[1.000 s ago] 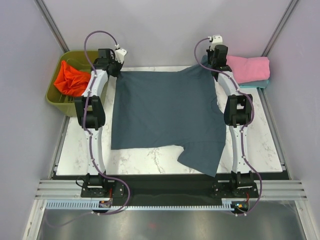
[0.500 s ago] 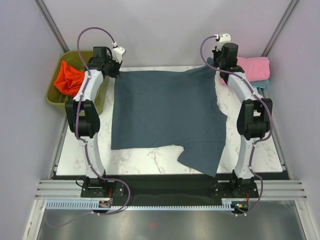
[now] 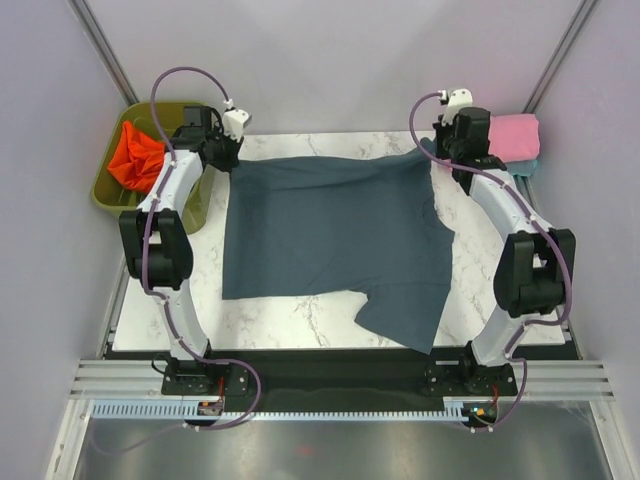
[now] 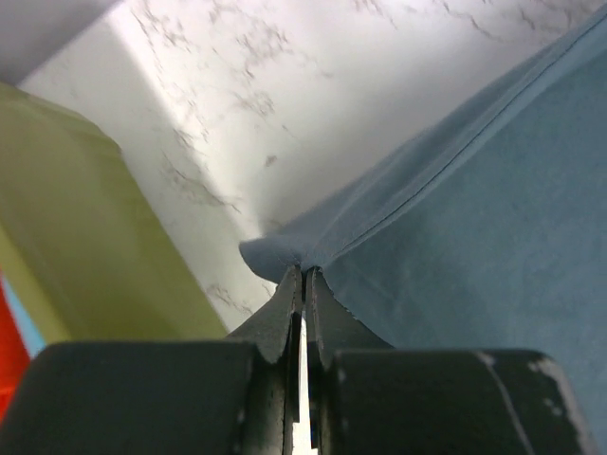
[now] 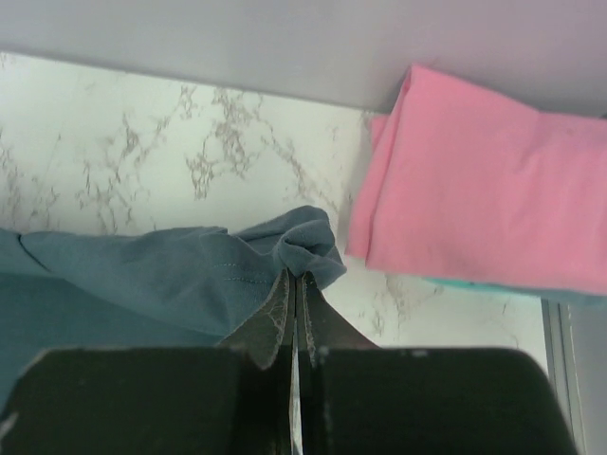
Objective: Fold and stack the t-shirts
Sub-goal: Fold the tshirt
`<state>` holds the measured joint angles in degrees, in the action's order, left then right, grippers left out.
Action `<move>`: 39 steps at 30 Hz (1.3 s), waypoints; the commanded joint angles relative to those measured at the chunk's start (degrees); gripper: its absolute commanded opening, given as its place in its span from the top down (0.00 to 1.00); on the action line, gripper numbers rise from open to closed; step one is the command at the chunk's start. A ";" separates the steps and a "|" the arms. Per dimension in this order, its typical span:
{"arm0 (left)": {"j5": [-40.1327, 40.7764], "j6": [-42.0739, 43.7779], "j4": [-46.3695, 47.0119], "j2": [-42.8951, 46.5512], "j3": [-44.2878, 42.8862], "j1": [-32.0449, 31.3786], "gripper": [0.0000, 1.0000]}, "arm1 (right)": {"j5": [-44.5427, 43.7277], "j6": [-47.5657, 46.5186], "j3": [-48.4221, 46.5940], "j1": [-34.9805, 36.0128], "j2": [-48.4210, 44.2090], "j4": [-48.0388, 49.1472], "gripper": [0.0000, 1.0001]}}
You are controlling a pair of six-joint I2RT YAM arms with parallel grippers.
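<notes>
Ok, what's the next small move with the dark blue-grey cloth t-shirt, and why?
Probably lift both corners together and draw them toward the near edge: the left claw and right claw are each shut on a far corner of the flat-spread dark blue-grey cloth t-shirt.

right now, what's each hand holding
Left hand: shut on the blue-grey t-shirt, far left corner.
Right hand: shut on the same t-shirt, far right corner.

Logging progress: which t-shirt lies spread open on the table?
The dark slate blue-grey t-shirt: it is unfolded, while the pink t-shirt is folded and the orange-red t-shirt is bunched in the bin.
</notes>
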<state>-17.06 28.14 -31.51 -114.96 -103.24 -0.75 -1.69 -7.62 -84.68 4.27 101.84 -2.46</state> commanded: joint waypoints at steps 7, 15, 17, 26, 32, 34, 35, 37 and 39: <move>-0.87 -0.28 -0.75 9.48 9.72 0.23 0.98 | 0.29 0.59 11.11 -0.05 -13.59 -1.85 1.00; -2.10 -1.25 -0.66 14.84 18.33 0.31 0.98 | 1.52 1.73 18.76 -0.05 -19.75 -3.96 1.00; -2.10 -1.51 -0.66 15.37 20.09 0.31 0.98 | 1.52 1.82 19.64 -0.05 -20.45 -4.39 1.00; -2.37 -2.30 -2.50 15.90 23.52 0.31 0.98 | 4.85 2.87 24.21 -0.05 -21.86 -5.54 1.00; -2.36 -2.30 -2.51 13.63 25.72 0.49 0.98 | 6.61 3.31 27.02 0.03 -22.13 -6.15 1.00; -2.36 -2.30 -2.51 12.92 25.90 0.67 0.98 | 7.58 3.57 27.38 0.03 -22.13 -7.11 1.00; -2.36 -2.30 -2.51 12.31 26.07 0.67 0.98 | 8.02 3.57 27.47 -0.05 -22.13 -7.47 1.00; -2.36 -2.30 -2.51 12.04 26.25 0.67 0.98 | 9.16 4.01 27.38 0.03 -22.13 -8.87 1.00; -2.36 -2.30 -2.51 13.17 26.77 0.67 0.98 | 9.86 4.10 26.42 0.03 -22.65 -10.37 0.85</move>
<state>-18.33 27.27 -34.17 -102.37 -77.21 -0.54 5.65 -4.19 -57.34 4.27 81.47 -11.46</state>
